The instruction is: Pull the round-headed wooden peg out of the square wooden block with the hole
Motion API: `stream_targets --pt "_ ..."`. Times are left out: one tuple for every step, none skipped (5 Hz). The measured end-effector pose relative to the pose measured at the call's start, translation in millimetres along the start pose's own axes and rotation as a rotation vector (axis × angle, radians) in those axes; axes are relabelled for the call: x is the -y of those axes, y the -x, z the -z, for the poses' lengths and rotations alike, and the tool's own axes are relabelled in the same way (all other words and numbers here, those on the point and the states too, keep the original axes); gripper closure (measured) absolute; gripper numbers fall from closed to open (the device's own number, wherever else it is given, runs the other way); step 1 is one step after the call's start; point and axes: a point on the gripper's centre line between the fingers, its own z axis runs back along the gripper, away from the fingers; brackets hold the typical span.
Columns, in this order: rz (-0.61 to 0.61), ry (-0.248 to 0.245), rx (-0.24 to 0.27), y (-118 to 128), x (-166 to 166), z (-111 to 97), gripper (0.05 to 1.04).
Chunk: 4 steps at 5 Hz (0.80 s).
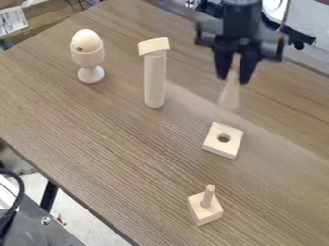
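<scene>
At the upper right the black gripper hangs over the table, shut on a pale, blurred wooden piece that points downward and widens toward its lower end. Below it lies a flat square wooden block with a round hole. Nearer the front, a small square base has an upright peg. Left of the gripper, a wooden cylinder carries a curved block on its top end. Farther left, a wooden egg sits in a stemmed cup.
The wood-grain table has its near edge running diagonally down the lower left. Beyond that edge are a dark metal unit and a black cable. Equipment stands behind the table at the upper right.
</scene>
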Motion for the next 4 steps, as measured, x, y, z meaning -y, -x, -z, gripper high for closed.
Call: stream_targets --pt "0.020 0.011 0.001 -20.5 -0.2 8.3 0.761" --pt "0.039 0.016 -0.029 -32.5 1.2 24.1 0.761" --pt "0.053 0.011 -0.054 -37.8 1.1 37.9 0.761" --pt "0.050 0.001 -0.082 -37.6 -0.5 51.0 0.761"
